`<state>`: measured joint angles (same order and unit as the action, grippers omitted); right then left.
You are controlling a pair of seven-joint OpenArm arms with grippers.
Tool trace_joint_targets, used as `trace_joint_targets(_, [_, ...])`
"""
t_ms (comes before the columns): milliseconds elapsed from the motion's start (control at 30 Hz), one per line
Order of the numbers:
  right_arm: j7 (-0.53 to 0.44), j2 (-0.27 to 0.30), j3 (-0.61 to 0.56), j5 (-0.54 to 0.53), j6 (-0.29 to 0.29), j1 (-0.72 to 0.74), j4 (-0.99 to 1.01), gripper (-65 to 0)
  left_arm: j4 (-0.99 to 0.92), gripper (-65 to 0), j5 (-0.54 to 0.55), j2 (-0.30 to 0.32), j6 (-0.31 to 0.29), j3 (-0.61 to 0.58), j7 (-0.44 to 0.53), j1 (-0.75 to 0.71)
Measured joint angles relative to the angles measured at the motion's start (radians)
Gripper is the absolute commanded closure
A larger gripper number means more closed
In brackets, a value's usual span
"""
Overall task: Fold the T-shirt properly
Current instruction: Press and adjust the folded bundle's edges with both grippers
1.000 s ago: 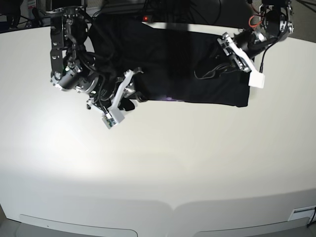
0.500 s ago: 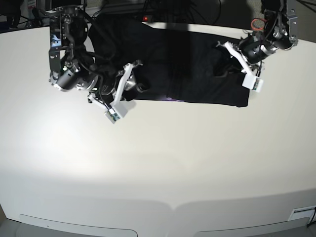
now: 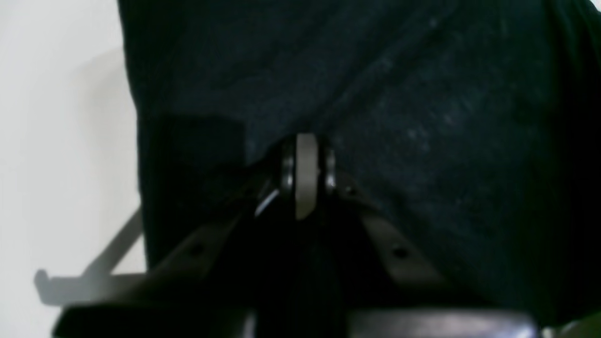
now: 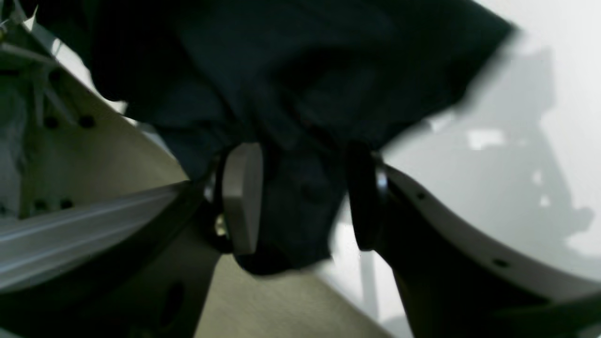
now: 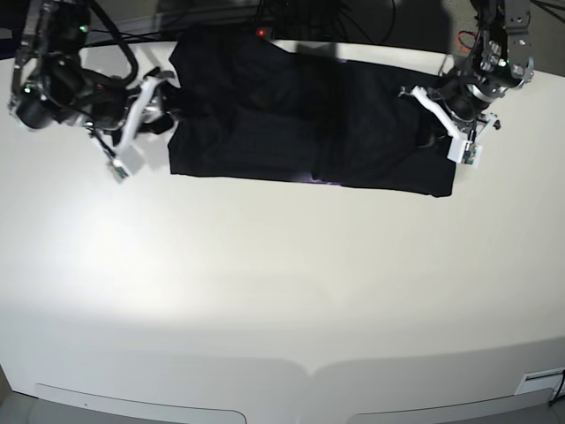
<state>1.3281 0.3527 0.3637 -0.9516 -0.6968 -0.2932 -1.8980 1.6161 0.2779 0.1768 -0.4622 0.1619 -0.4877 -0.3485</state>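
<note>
The left gripper [image 3: 305, 176] pinches the T-shirt [image 5: 300, 115] hem, apparently to stretch it flat. The right gripper [image 4: 300, 197] hangs part open beside the T-shirt, not clamped.

Black jointed left arm [image 5: 494, 53] and right arm [image 5: 53, 79], trailing black cables; red wire near left wrist. White curved brackets on the grippers; black fingers tipped with pale pads [image 4: 242, 197].

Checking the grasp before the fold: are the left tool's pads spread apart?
No. In the left wrist view the left tool is pressed shut over the T-shirt.
</note>
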Motion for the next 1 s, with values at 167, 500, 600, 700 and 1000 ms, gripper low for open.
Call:
trace_joint_targets(167, [-0.002,0.013,0.063,-0.030,0.000,-0.037,0.006,-29.5,-0.101,0.0,0.022,0.000,0.006,0.000,0.089,0.017])
trace_joint_targets(500, [-0.046,0.009,0.041,0.004,0.001,-0.034,0.192,-29.5,-0.114,0.0,0.033,0.003,0.002,0.000,0.093,0.022])
trace_joint_targets(600, [-0.048,0.007,0.041,0.004,0.001,-0.034,0.232,-29.5,-0.114,0.0,0.033,0.003,-0.001,0.000,0.092,0.022])
trace_joint_targets(700, [-0.048,-0.009,0.042,0.009,0.001,-0.034,0.252,-29.5,-0.114,0.0,0.032,0.003,-0.001,0.000,0.093,0.022])
trace_joint_targets(1000, [-0.056,-0.130,0.042,0.035,0.001,-0.034,0.254,-29.5,-0.115,0.0,0.036,0.012,-0.004,0.000,0.090,0.022])
